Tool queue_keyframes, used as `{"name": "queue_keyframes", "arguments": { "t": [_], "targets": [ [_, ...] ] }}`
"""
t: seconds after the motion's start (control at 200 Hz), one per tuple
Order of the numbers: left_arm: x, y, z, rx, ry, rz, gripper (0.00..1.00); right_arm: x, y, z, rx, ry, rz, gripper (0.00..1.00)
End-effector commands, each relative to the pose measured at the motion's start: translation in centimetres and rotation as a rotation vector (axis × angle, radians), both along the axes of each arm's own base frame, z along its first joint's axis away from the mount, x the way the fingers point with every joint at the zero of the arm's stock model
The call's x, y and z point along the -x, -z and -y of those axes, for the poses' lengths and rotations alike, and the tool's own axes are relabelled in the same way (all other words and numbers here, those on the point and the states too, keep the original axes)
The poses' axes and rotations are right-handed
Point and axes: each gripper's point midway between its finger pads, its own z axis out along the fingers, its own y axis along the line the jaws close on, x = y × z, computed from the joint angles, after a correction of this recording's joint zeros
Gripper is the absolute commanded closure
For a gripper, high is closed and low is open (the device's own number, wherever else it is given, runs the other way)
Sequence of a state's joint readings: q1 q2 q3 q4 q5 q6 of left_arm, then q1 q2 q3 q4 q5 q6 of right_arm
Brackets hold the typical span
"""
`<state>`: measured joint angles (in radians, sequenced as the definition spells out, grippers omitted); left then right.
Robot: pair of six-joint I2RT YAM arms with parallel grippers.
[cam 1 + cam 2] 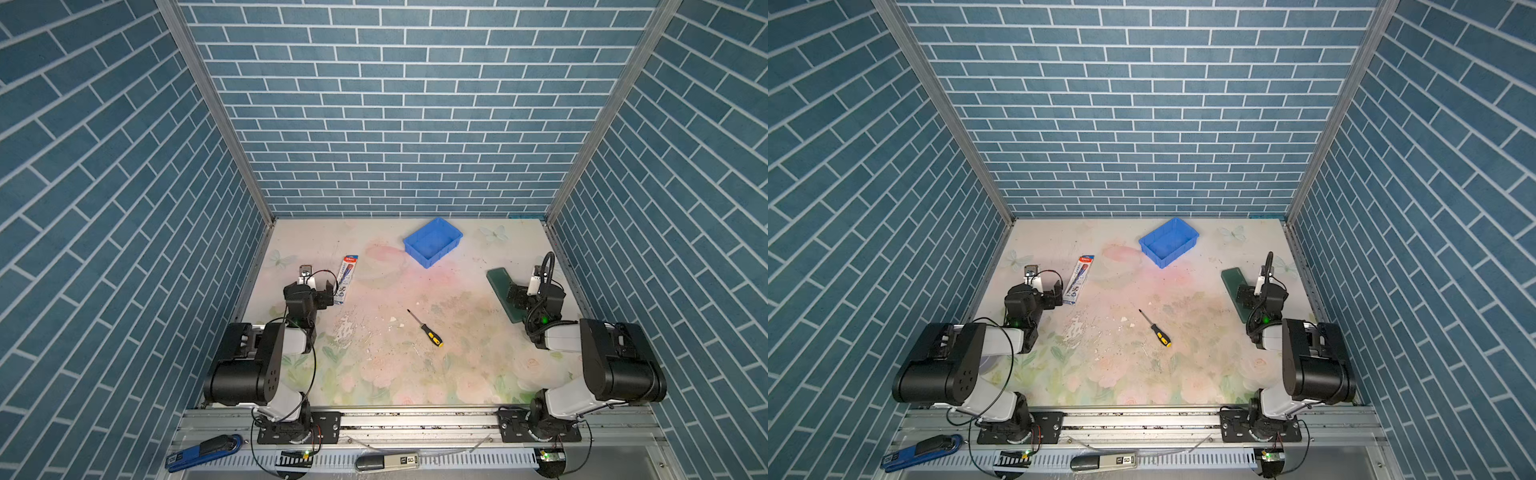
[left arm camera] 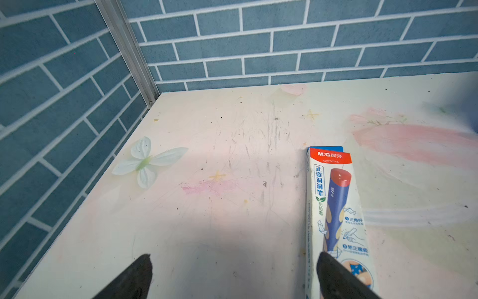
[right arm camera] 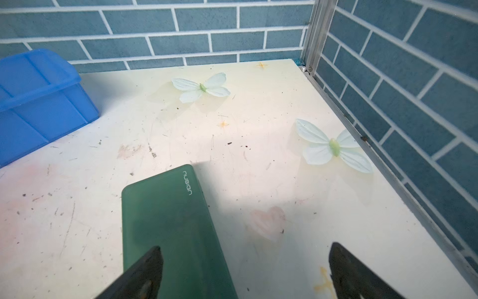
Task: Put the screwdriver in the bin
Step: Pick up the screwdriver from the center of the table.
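Note:
The screwdriver (image 1: 425, 329) (image 1: 1155, 329), with a black-and-yellow handle and a thin dark shaft, lies flat on the table's middle, tip pointing toward the back left. The blue bin (image 1: 416, 252) (image 1: 1151, 250) stands empty near the back wall; its side wall (image 3: 38, 103) shows in the right wrist view. My left gripper (image 1: 322, 293) (image 2: 234, 256) hovers open at the left, far from the screwdriver. My right gripper (image 1: 514, 293) (image 3: 245, 247) is open at the right, one finger over a dark green slab. Neither wrist view shows the screwdriver.
A long red-white-blue pencil package (image 1: 345, 280) (image 2: 336, 207) lies beside my left gripper. The dark green slab (image 1: 498, 284) (image 3: 168, 220) lies under my right gripper. Tiled walls enclose three sides. A blue stapler (image 1: 205, 451) and a grey stapler (image 1: 386, 461) rest on the front rail.

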<state>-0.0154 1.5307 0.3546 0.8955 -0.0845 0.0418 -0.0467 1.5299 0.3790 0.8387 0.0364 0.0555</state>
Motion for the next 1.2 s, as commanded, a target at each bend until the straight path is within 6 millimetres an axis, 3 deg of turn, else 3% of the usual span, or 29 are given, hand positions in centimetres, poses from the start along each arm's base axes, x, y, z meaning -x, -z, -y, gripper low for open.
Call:
{"name": "queue_keyframes", "arguments": {
  "t": [0.0,0.895,1.195],
  "targets": [
    [-0.5,-0.7,0.2,-0.007,0.009,0.02,0.0,-0.8,-0.8,-0.2,0.0,-0.012,0.022,0.01],
    [-0.2,-0.8,0.0,-0.006,0.0,0.035,0.0,-0.4,-1.0,-0.3,-0.002,-0.016,0.044,0.02],
    [1.0,-4.1,1.2,-0.04,0.049,0.086,0.0,0.0,-3.1,-0.8,0.008,-0.051,0.051,0.01]
  ]
}}
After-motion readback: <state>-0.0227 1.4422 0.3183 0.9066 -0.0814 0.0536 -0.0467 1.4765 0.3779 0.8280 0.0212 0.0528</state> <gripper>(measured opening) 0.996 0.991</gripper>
